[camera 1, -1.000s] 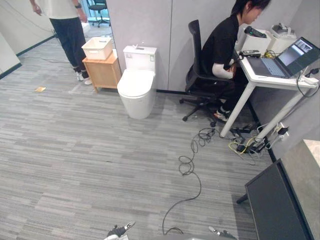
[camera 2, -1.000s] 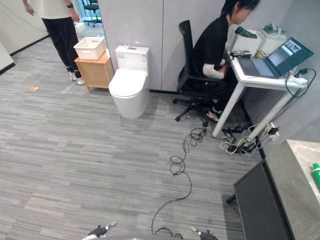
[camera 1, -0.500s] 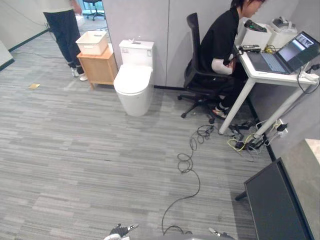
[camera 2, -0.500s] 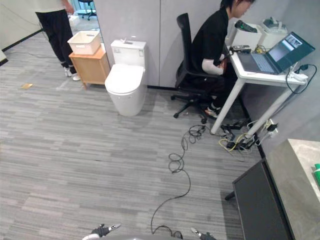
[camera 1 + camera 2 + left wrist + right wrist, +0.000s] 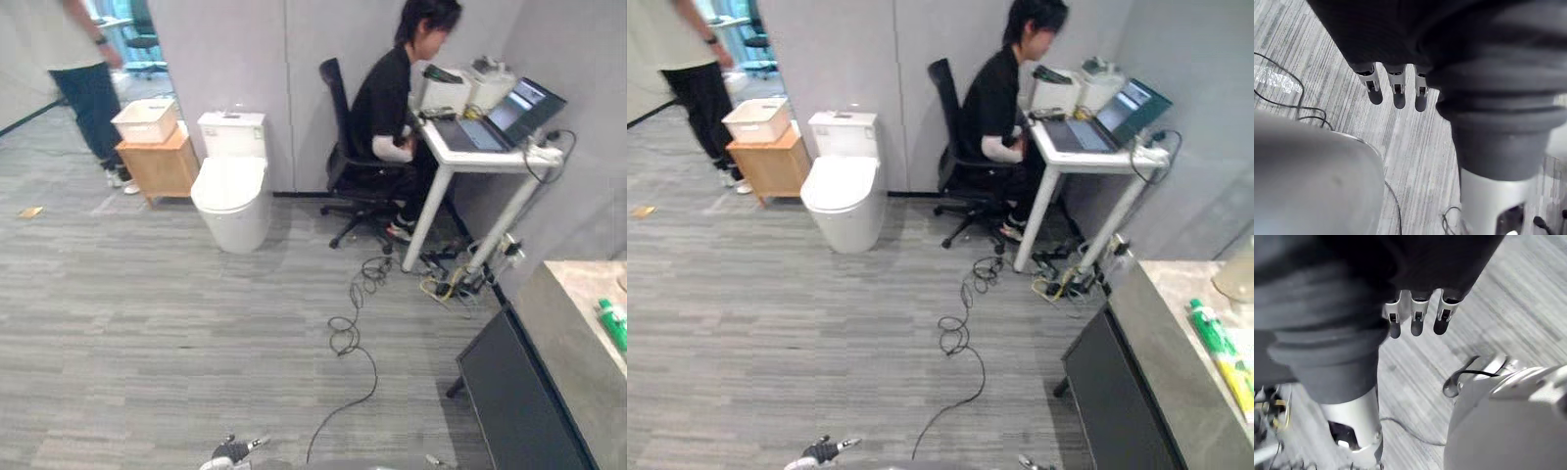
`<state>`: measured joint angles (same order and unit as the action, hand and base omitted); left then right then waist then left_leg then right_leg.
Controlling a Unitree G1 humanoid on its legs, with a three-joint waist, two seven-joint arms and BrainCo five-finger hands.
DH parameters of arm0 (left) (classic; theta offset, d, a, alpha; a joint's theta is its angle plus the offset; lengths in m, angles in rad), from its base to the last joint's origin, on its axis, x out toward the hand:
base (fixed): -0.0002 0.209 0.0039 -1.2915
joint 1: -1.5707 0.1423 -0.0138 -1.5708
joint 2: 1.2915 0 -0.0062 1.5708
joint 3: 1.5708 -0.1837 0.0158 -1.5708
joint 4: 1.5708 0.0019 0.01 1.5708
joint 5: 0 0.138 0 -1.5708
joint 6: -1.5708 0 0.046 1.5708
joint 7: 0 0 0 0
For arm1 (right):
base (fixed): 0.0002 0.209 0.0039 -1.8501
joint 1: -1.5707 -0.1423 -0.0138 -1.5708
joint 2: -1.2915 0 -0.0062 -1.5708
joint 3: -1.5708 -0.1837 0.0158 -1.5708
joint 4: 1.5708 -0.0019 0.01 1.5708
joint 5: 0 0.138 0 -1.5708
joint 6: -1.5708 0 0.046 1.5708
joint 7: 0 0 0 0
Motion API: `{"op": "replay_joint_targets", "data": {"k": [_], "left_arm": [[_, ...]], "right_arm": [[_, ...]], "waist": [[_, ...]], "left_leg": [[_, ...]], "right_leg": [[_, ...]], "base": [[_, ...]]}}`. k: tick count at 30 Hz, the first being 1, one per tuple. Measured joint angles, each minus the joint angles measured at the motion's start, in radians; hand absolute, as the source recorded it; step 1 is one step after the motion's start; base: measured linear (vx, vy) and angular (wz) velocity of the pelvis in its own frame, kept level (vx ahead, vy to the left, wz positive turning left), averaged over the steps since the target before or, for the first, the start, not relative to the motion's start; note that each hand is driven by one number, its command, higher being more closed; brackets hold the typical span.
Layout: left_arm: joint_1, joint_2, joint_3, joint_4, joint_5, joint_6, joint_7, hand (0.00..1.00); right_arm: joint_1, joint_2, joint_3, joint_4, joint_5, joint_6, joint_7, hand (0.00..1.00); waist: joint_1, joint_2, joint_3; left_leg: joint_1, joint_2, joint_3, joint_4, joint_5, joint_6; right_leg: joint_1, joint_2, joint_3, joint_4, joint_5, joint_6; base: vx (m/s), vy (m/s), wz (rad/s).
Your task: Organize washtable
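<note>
**Washtable at the right edge, both hands empty**

The grey stone-topped table with a dark front (image 5: pixel 1161 328) stands at the right. On it lie a green and yellow tube and a pale cup (image 5: pixel 1236 274) farther back. The left hand (image 5: pixel 1396 93) and right hand (image 5: pixel 1418 320) hang over the grey striped floor (image 5: pixel 147 323), fingers straight and loose, holding nothing. That is probably because the table is well out of reach and an approach has to come first.

Grey striped carpet floor (image 5: pixel 147 323), pale grey partition walls (image 5: pixel 235 59), white toilet (image 5: pixel 231 196) against partition, wooden side cabinet (image 5: pixel 162 168) just beside it, black office chair (image 5: pixel 332 108), white desk (image 5: pixel 495 162).
</note>
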<state>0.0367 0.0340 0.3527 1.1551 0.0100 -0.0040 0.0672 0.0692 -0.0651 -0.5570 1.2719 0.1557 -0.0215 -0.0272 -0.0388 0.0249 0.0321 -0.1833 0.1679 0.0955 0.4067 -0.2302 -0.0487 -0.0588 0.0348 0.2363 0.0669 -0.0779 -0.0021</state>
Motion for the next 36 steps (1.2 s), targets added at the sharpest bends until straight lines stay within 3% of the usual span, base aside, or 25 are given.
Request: {"op": "replay_joint_targets", "data": {"k": [1, 3, 7, 12, 14, 16, 17, 18, 19, 20, 22, 23, 24, 25, 26, 27, 28, 29, 30, 32, 34, 36], "left_arm": [[0.005, 0.003, 0.007, -0.004, 0.000, -0.001, 0.000, 0.00], [0.012, 0.011, 0.012, -0.006, 0.001, -0.001, 0.001, 0.00], [-0.009, 0.021, -0.022, 0.014, 0.002, -0.001, 0.001, 0.00], [-0.052, 0.029, -0.090, 0.036, 0.002, -0.002, 0.000, 0.00], [-0.060, 0.045, -0.124, 0.036, 0.002, -0.003, 0.001, 0.00], [-0.065, 0.060, -0.129, 0.049, 0.002, -0.004, 0.001, 0.00], [-0.077, 0.064, -0.137, 0.061, 0.002, -0.005, 0.000, 0.00], [-0.078, 0.056, -0.153, 0.064, 0.004, -0.008, -0.001, 0.00], [-0.078, 0.042, -0.152, 0.057, 0.005, -0.010, -0.001, 0.00], [-0.062, 0.034, -0.140, 0.048, 0.006, -0.006, 0.002, 0.00], [-0.026, 0.045, -0.111, 0.028, 0.006, -0.006, 0.000, 0.00], [-0.009, 0.046, -0.105, 0.014, 0.006, -0.006, 0.000, 0.00], [0.005, 0.046, -0.102, -0.003, 0.006, -0.009, 0.001, 0.00], [0.023, 0.032, -0.099, -0.007, 0.006, -0.013, 0.001, 0.00], [0.040, -0.001, -0.085, 0.002, 0.006, -0.013, -0.003, 0.00], [0.021, 0.011, -0.087, 0.004, 0.006, -0.011, 0.000, 0.00], [0.002, 0.016, -0.088, 0.002, 0.006, -0.012, 0.000, 0.00], [-0.029, 0.031, -0.087, -0.003, 0.006, -0.015, -0.001, 0.00], [-0.041, 0.035, -0.088, -0.004, 0.006, -0.016, -0.001, 0.00], [-0.068, 0.036, -0.088, -0.002, 0.006, -0.014, -0.001, 0.00], [-0.065, 0.042, -0.088, -0.002, 0.006, -0.014, 0.000, 0.00], [-0.060, 0.054, -0.110, -0.002, 0.006, -0.014, 0.000, 0.00]], "right_arm": [[0.007, 0.003, 0.006, -0.001, -0.001, -0.002, 0.000, 0.00], [0.014, 0.013, 0.045, 0.002, -0.001, 0.000, 0.001, 0.00], [0.017, 0.003, 0.062, 0.005, -0.001, -0.002, 0.005, 0.00], [0.026, -0.032, 0.035, 0.007, 0.000, -0.002, 0.008, 0.00], [0.025, -0.033, 0.034, -0.002, 0.001, -0.002, 0.008, 0.00], [0.024, -0.021, 0.034, -0.025, 0.004, 0.000, 0.008, 0.00], [0.014, -0.009, 0.035, -0.036, 0.006, 0.000, 0.007, 0.00], [0.002, -0.005, 0.031, -0.039, 0.015, 0.001, 0.004, 0.00], [-0.004, -0.013, 0.040, -0.052, 0.026, 0.000, 0.004, 0.00], [-0.008, 0.012, 0.068, -0.083, 0.033, -0.006, 0.013, 0.00], [-0.035, 0.015, 0.091, -0.083, 0.041, -0.021, 0.012, 0.00], [-0.034, 0.019, 0.093, -0.071, 0.039, -0.018, 0.009, 0.00], [-0.032, 0.028, 0.111, -0.066, 0.034, -0.022, 0.010, 0.00], [-0.033, 0.015, 0.126, -0.061, 0.031, -0.024, 0.010, 0.00], [-0.055, -0.015, 0.136, -0.064, 0.029, -0.027, 0.011, 0.00], [-0.084, 0.007, 0.134, -0.071, 0.025, -0.029, 0.010, 0.00], [-0.085, 0.015, 0.130, -0.067, 0.023, -0.027, 0.011, 0.00], [-0.087, 0.026, 0.121, -0.059, 0.019, -0.017, 0.010, 0.00], [-0.087, 0.030, 0.121, -0.059, 0.019, -0.014, 0.010, 0.00], [-0.079, 0.027, 0.122, -0.059, 0.019, -0.011, 0.008, 0.00], [-0.084, 0.026, 0.126, -0.060, 0.019, -0.011, 0.008, 0.00], [-0.085, 0.026, 0.135, -0.061, 0.019, -0.013, 0.008, 0.00]], "waist": [[0.001, 0.006, -0.003], [0.002, -0.027, -0.017], [-0.008, -0.024, -0.040], [-0.017, 0.040, -0.085], [-0.032, 0.053, -0.091], [-0.034, 0.037, -0.082], [-0.035, 0.006, -0.065], [-0.047, -0.011, -0.072], [-0.060, 0.035, -0.074], [-0.069, 0.032, -0.076], [-0.056, 0.049, -0.063], [-0.051, 0.031, -0.052], [-0.020, -0.008, -0.048], [0.008, 0.010, -0.065], [0.035, 0.085, -0.091], [0.019, 0.071, -0.091], [0.021, 0.058, -0.087], [0.028, 0.028, -0.094], [0.026, 0.018, -0.096], [0.012, 0.008, -0.084], [0.013, 0.008, -0.079], [0.012, -0.002, -0.067]], "left_leg": [[0.020, -0.016, 0.020, -0.029, 0.000, 0.001], [0.031, -0.044, 0.089, -0.062, -0.014, 0.022], [0.081, -0.090, 0.128, -0.125, -0.012, 0.060], [0.128, -0.136, 0.128, -0.219, -0.009, 0.064], [0.134, -0.140, 0.136, -0.220, -0.008, 0.064], [0.070, -0.133, 0.164, -0.012, -0.005, 0.059], [0.013, -0.153, 0.141, 0.040, -0.048, 0.064], [0.048, -0.222, 0.073, -0.311, -0.002, 0.115], [0.089, -0.192, 0.089, -0.503, 0.271, 0.095], [0.100, -0.183, 0.164, -0.500, 0.253, 0.116], [0.105, -0.129, 0.258, -0.413, 0.216, 0.120], [0.094, -0.102, 0.281, -0.258, 0.184, 0.125], [0.054, -0.114, 0.239, -0.130, 0.128, 0.126], [0.062, -0.117, 0.161, -0.197, 0.126, 0.122], [0.071, -0.071, 0.102, -0.277, 0.141, 0.101], [0.069, -0.101, 0.114, -0.304, 0.130, 0.101], [0.055, -0.111, 0.122, -0.303, 0.132, 0.100], [0.024, -0.129, 0.135, -0.305, 0.136, 0.106], [0.009, -0.140, 0.137, -0.308, 0.141, 0.112], [0.009, -0.173, 0.137, -0.346, 0.171, 0.118], [0.033, -0.173, 0.137, -0.376, 0.196, 0.107], [0.061, -0.169, 0.126, -0.396, 0.215, 0.093]], "right_leg": [[0.002, -0.011, 0.022, -0.016, 0.005, 0.008], [-0.006, -0.041, 0.052, -0.015, 0.038, 0.039], [-0.011, -0.075, 0.051, -0.029, 0.045, 0.060], [-0.017, -0.107, 0.033, -0.051, 0.046, 0.062], [-0.021, -0.109, 0.024, -0.053, 0.054, 0.071], [-0.024, -0.127, 0.024, -0.010, 0.065, 0.060], [-0.025, -0.156, 0.036, 0.005, 0.064, 0.059], [-0.039, -0.189, 0.051, 0.013, 0.064, 0.057], [-0.050, -0.157, 0.010, 0.015, 0.066, 0.055], [-0.079, -0.151, -0.055, 0.040, 0.084, 0.079], [-0.109, -0.109, -0.213, 0.130, 0.093, 0.058], [-0.071, -0.094, -0.304, 0.146, 0.123, 0.019], [-0.044, -0.098, -0.351, 0.114, 0.215, -0.017], [-0.029, -0.087, -0.324, 0.048, 0.253, 0.003], [-0.012, -0.054, -0.344, 0.029, 0.241, -0.004], [-0.012, -0.094, -0.379, 0.084, 0.162, 0.027], [-0.004, -0.113, -0.380, 0.066, 0.154, 0.034], [0.022, -0.119, -0.381, 0.004, 0.155, 0.038], [0.033, -0.122, -0.381, -0.036, 0.155, 0.038], [0.058, -0.145, -0.422, -0.098, 0.146, 0.051], [0.060, -0.145, -0.425, -0.076, 0.125, 0.063], [0.074, -0.139, -0.425, -0.055, 0.097, 0.046]], "base": [[0.07, 0.258, -0.83], [0.13, 0.192, -0.67], [0.22, 0.187, -0.37], [0.25, 0.167, -0.23], [0.23, 0.131, -0.42], [0.18, 0.130, -0.50], [-0.02, 0.099, -0.43], [-0.09, 0.102, -0.66], [-0.07, 0.046, -1.14], [-0.02, 0.048, -1.68], [0.02, 0.002, -1.59], [0.01, -0.073, -1.37], [-0.03, -0.047, -1.73], [-0.07, -0.024, -2.44], [0.00, 0.034, -2.21], [0.08, 0.018, -1.65], [0.15, 0.009, -0.79], [0.10, -0.030, -0.38], [0.06, -0.094, -0.26], [0.03, -0.110, 0.13], [0.01, -0.086, 0.17], [-0.02, -0.104, 0.21]]}}
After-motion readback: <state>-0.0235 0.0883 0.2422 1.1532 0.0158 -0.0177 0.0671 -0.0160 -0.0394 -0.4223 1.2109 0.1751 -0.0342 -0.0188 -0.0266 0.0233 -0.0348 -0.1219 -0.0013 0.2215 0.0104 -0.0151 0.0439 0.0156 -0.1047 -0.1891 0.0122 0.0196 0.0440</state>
